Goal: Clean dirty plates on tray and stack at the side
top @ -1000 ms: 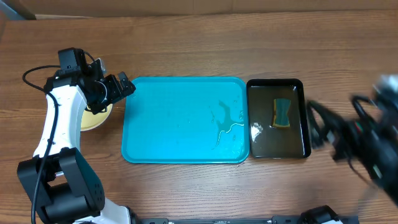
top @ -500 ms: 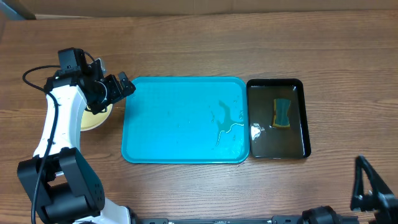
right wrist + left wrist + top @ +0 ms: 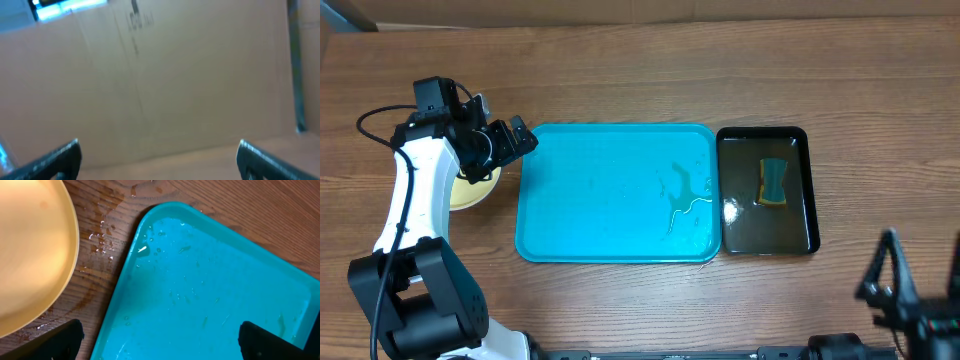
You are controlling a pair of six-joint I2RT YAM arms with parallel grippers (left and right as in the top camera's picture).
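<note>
The turquoise tray lies in the middle of the table, wet, with no plates on it; its left corner shows in the left wrist view. A pale yellow-green plate sits on the table left of the tray, partly hidden by my left arm; it fills the left wrist view's left side. I cannot tell whether other plates lie under it. My left gripper is open and empty above the tray's far left corner. My right gripper is open and empty at the front right edge, pointing level at a cardboard wall.
A narrow black tray of dark water holds a yellow-and-blue sponge right of the turquoise tray. A puddle of water lies on the tray's right part. Drops wet the wood between plate and tray.
My right arm swung from the table's right side down to the front right corner. The left arm, plate and trays have not moved.
</note>
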